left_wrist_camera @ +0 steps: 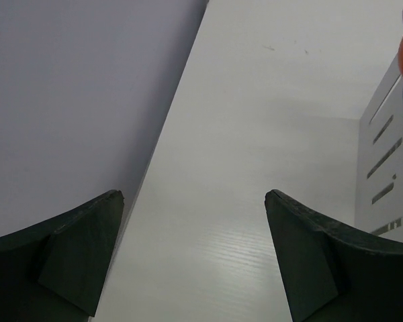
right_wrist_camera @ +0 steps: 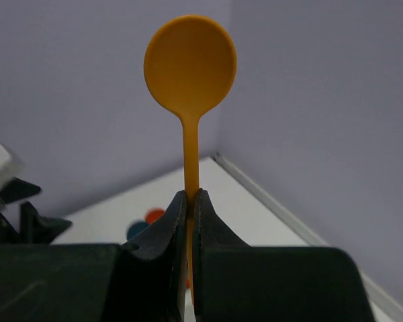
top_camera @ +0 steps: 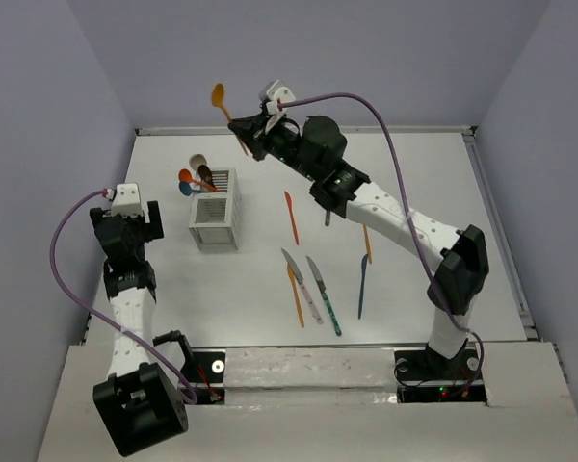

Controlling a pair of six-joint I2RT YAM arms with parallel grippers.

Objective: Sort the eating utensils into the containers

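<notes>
Pale lavender walls (top_camera: 39, 96) enclose the white table (top_camera: 173, 289) on three sides; ahead of the right jaws, two walls meet above its raised rim (right_wrist_camera: 269, 194).

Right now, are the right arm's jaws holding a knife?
No, the right jaws are shut on the handle of an orange spoon, round bowl above them.
</notes>
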